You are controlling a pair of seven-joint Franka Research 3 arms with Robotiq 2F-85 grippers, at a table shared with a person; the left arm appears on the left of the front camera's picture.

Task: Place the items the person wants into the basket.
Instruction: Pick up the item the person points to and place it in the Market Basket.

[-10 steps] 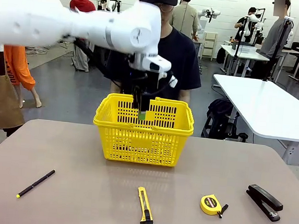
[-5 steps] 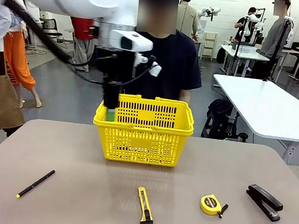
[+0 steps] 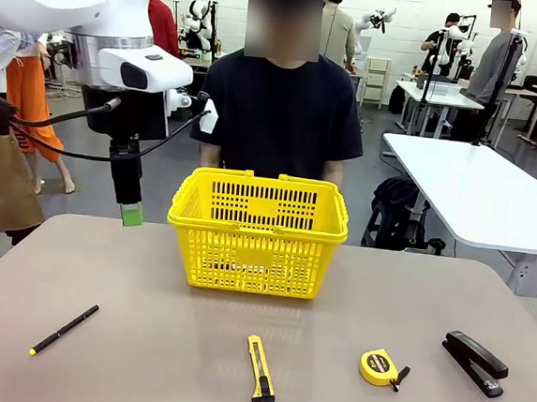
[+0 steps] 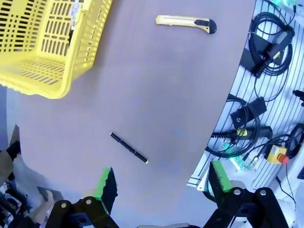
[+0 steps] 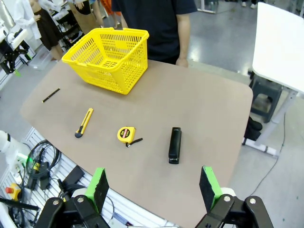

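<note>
left hand (image 3: 129,210) has swung off the basket (image 3: 254,256) to its left, fingers spread, empty, so that drop looks done. right hand (image 5: 153,187) spread too. tape measure (image 3: 379,367) and stapler (image 3: 474,362) wait on the surface (image 3: 150,369) front-right of the basket. knife (image 3: 259,372) and pen (image 3: 64,328) block nothing.

Glossy yellow plastic basket (image 3: 258,228) with slotted sides, smooth matt taupe table (image 3: 160,361), black cloth T-shirt (image 3: 280,117)

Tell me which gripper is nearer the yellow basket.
Left. The left gripper hangs open just off the left side of the basket, above the table. The right gripper, also open, sits high and back past the table's near edge, far from the basket.
</note>
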